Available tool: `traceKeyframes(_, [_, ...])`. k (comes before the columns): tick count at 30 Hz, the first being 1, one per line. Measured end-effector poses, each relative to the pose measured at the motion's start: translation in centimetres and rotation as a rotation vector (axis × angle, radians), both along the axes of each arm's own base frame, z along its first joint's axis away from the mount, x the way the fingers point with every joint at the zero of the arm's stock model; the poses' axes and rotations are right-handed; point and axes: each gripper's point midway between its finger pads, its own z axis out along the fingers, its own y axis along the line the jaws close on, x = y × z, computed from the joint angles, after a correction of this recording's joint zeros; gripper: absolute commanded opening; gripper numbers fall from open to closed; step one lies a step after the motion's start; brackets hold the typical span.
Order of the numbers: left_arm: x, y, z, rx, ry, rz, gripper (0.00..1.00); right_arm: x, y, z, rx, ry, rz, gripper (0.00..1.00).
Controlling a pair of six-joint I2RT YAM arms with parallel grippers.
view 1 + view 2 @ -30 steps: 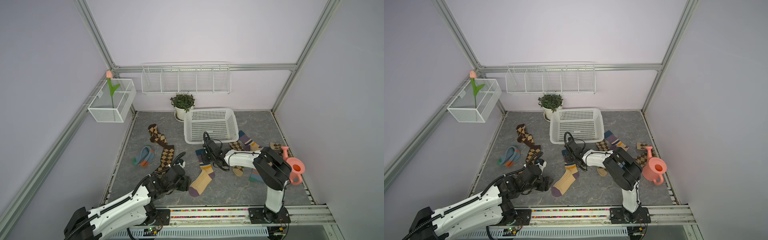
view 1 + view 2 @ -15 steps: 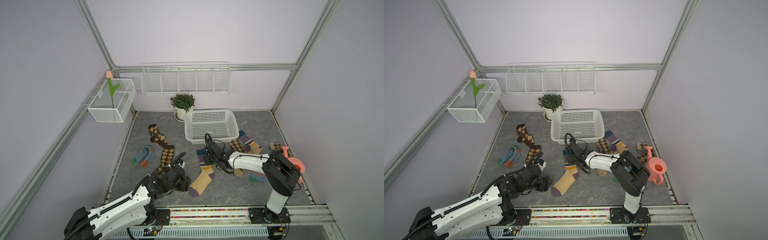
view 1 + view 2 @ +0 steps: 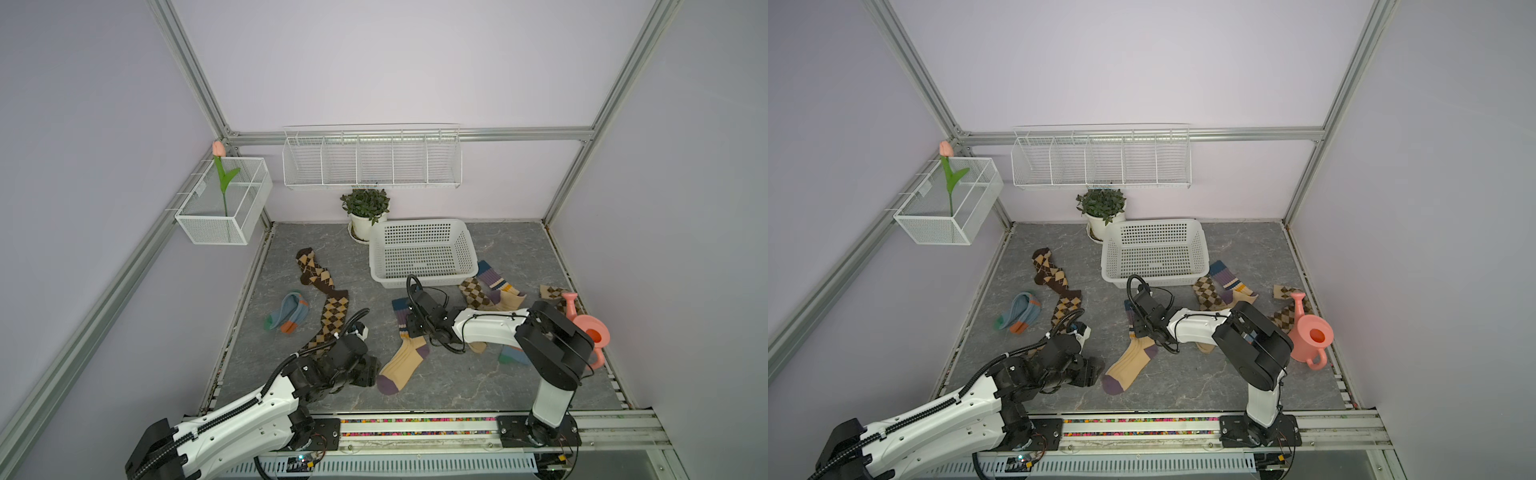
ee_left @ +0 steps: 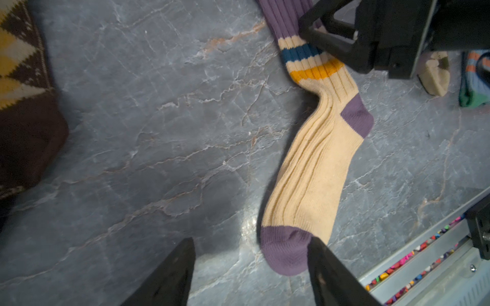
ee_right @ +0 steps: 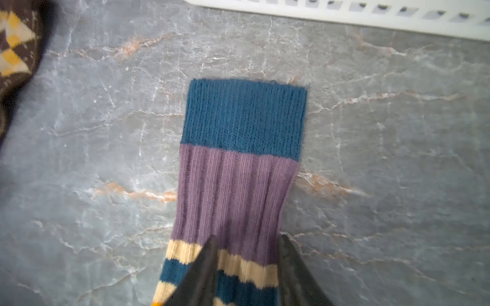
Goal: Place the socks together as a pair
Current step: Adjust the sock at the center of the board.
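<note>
Both top views: cream sock (image 3: 404, 360) flat mid-floor, its leg partly hidden under right gripper (image 3: 412, 326). Left wrist: left gripper (image 4: 252, 239) jaws wide apart, empty, purple toe beside one finger. Right wrist: fingers (image 5: 201, 267) straddle the purple leg, clamped or not unclear; foot cut off. Grey marbled floor (image 3: 457, 386), lilac walls (image 3: 374, 62).

Cream sock (image 4: 313, 164): soft, matt, thickly ribbed knit cloth with a purple toe. It lies on a smooth floor (image 4: 132, 119) that looks like grey veined marble with a faint sheen. Argyle sock (image 3: 334, 311): finer matt knit. Basket (image 3: 419, 280): white perforated plastic. Frame post (image 3: 191, 70): brushed metal. Watering can (image 3: 582, 322): smooth pink plastic.
</note>
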Motion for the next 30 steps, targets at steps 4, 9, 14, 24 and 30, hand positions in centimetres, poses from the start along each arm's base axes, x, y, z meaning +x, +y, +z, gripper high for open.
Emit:
traceKeyframes(4, [-0.3, 0.1, -0.5, 0.006, 0.018, -0.003, 0.7, 0.0, -0.3, -0.1, 0.002, -0.005, -0.014, 0.16])
traceKeyframes(9, [-0.3, -0.1, -0.4, -0.002, 0.017, -0.006, 0.7, -1.4, -2.9, 0.3, -0.019, -0.021, -0.042, 0.1])
traceKeyframes(14, [-0.4, -0.3, -0.7, -0.002, 0.031, -0.014, 0.7, -2.8, -6.1, 2.2, -0.007, -0.072, -0.091, 0.09])
traceKeyframes(24, [-1.2, -2.2, -3.0, 0.01, 0.143, -0.071, 0.65, -3.6, -10.7, 3.2, 0.033, -0.135, -0.217, 0.12])
traceKeyframes(30, [-0.4, -4.0, -2.2, -0.032, 0.124, -0.084, 0.58, -3.4, -10.5, 3.4, 0.063, -0.147, -0.228, 0.13])
